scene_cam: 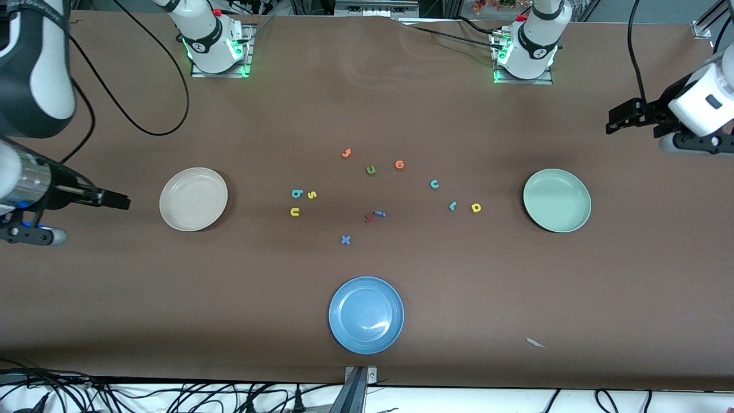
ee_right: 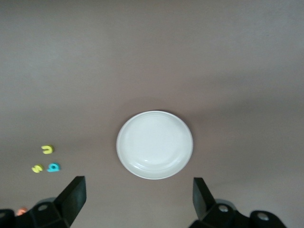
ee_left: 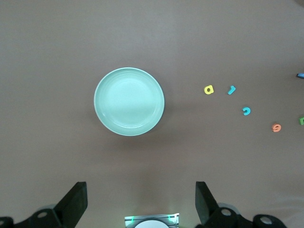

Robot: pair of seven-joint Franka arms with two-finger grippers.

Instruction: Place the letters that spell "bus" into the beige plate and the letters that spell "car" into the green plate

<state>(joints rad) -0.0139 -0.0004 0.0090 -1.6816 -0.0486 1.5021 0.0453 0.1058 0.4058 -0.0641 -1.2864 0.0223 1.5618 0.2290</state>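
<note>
Table: brown table, nothing sorted yet; all six letters lay loose on it.
Bus letters: teal b, yellow s, yellow u clustered near the beige plate, which was empty; the u's opening pointed sideways.
Car letters: teal c, teal r, yellow a near the empty green plate; the r lay slanted.
Claws: right claw and left claw were spread, empty, moving at their own ends of the table.

You are looking at a robotics lab bench. A brown-covered table carries two bolted arm bases lit green, with loose black cables trailing over it and tangled along its front edge.
</note>
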